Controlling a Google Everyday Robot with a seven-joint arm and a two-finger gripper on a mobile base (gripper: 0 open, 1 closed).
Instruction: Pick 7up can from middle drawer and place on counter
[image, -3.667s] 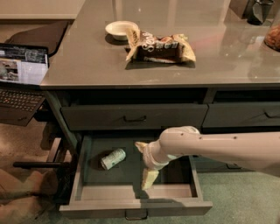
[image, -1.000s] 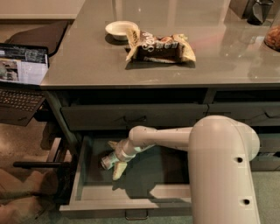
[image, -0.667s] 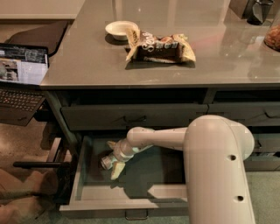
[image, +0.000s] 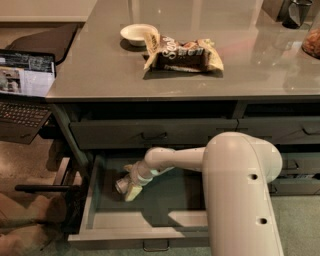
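Note:
The middle drawer (image: 145, 233) is pulled open below the counter (image: 95, 70). The 7up can (image: 121, 186) lies on its side at the drawer's left inside; only its silver end and a bit of pale body show. My gripper (image: 128, 183) reaches into the drawer from the right. Its pale fingers (image: 132, 193) sit on either side of the can, starting to close around it. The can rests low in the drawer, near the floor. My white arm (image: 240, 190) covers the drawer's right part.
A brown-and-yellow snack bag (image: 185, 55) and a white bowl (image: 137, 33) lie on the counter. The shallower top drawer (image: 150, 133) is shut just above my arm. A laptop (image: 25, 80) and a chair base (image: 35, 200) stand to the left.
My arm swung from the drawer's middle to its left side and reached the can. In the last second the gripper settled around the can and started to close.

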